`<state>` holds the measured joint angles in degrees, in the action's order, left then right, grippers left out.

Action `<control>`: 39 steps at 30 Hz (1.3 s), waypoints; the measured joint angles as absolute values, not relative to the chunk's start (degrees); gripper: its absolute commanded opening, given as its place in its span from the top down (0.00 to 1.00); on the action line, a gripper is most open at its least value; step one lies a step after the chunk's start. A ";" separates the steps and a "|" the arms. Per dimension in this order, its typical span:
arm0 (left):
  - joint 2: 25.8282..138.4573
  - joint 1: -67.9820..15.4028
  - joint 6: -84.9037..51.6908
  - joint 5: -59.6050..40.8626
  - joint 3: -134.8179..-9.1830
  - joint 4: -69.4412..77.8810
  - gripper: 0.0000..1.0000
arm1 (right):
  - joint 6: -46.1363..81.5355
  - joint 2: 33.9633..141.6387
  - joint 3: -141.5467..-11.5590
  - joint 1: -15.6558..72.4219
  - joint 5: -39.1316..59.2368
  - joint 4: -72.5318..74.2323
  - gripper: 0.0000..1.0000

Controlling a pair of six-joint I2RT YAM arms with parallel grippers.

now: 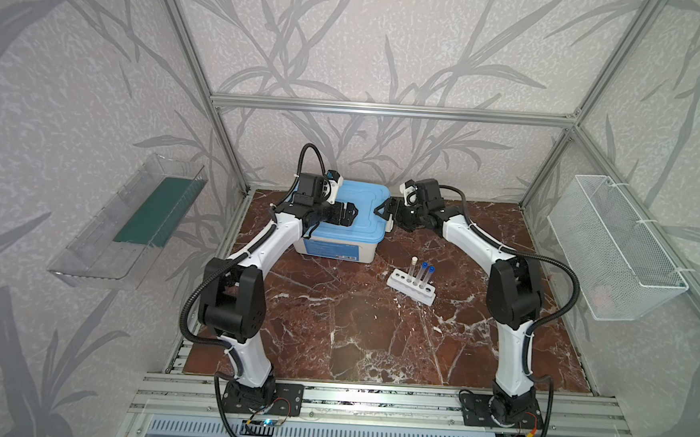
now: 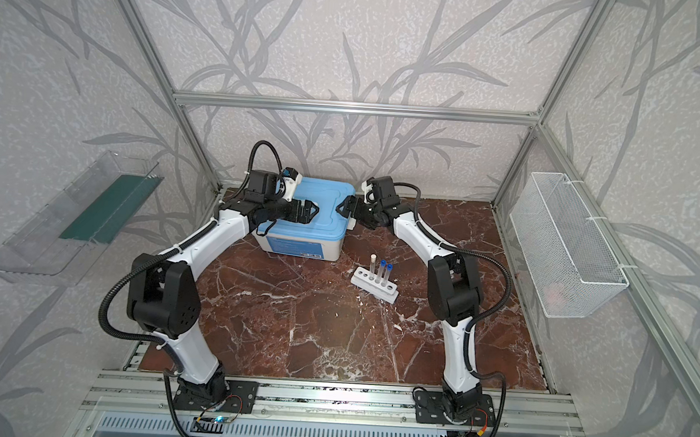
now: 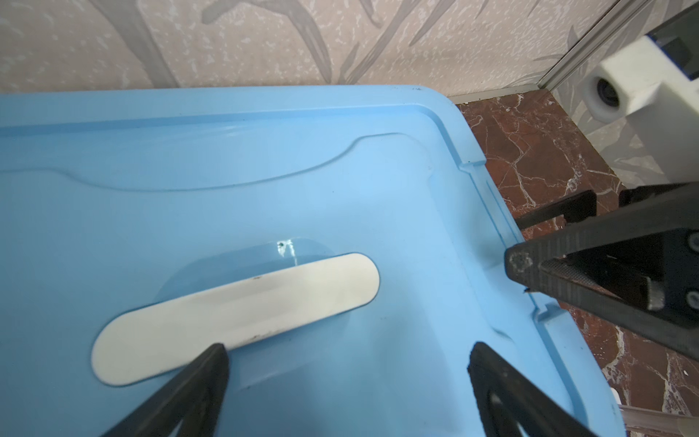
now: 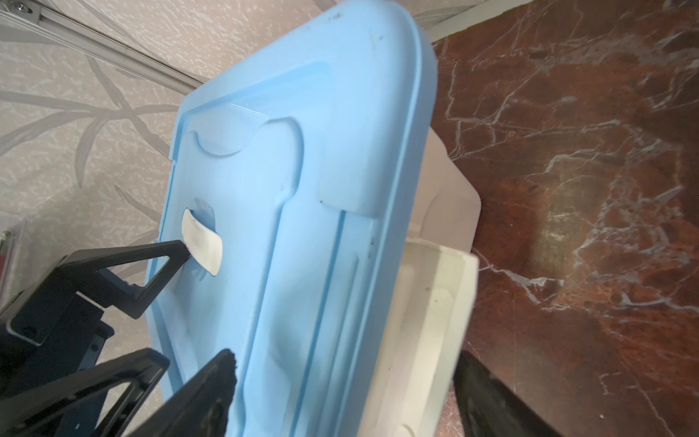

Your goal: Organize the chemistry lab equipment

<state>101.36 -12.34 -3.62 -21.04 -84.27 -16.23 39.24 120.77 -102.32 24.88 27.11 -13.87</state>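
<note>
Three thin clear test tubes stand in the white rack [image 1: 398,284] [image 2: 363,279]: one white-capped [image 1: 413,269] [image 2: 373,266] and two blue-capped [image 1: 423,274] [image 2: 382,271]. Both grippers are far from them, at the white bin with the blue lid [image 1: 364,201] [image 2: 329,193]. My left gripper [image 1: 352,214] [image 2: 314,211] [image 3: 348,355] hovers open over the lid, near its white handle [image 3: 234,314]. My right gripper [image 1: 386,217] [image 2: 346,213] [image 4: 346,363] is open at the bin's right end. One finger is over the lid [image 4: 302,189] and the other outside the white latch [image 4: 427,321].
A clear shelf with a green mat [image 1: 131,223] hangs on the left wall. A white wire basket [image 1: 617,248] hangs on the right wall. The bin stands against the back wall on the brown marble floor [image 1: 354,332], with the rack just in front of its right corner.
</note>
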 measured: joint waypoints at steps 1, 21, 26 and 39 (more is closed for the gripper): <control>101.34 -12.34 -3.57 -21.08 -84.07 -15.97 0.00 | 39.38 120.84 -102.24 24.97 27.11 -13.78 0.17; 100.77 -12.32 -3.62 -21.37 -81.47 -11.46 0.00 | 40.25 120.70 -102.17 25.28 23.99 -13.67 0.45; 100.57 -12.29 -3.66 -21.69 -80.88 -10.63 0.00 | 38.79 120.68 -104.09 26.02 21.23 -16.51 0.47; 100.31 -12.27 -4.14 -22.90 -79.96 -8.97 0.00 | 34.37 120.66 -107.98 28.47 13.34 -22.61 0.54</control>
<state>100.31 -12.27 -4.14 -22.90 -79.96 -8.97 34.37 120.66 -107.98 28.47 13.34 -22.61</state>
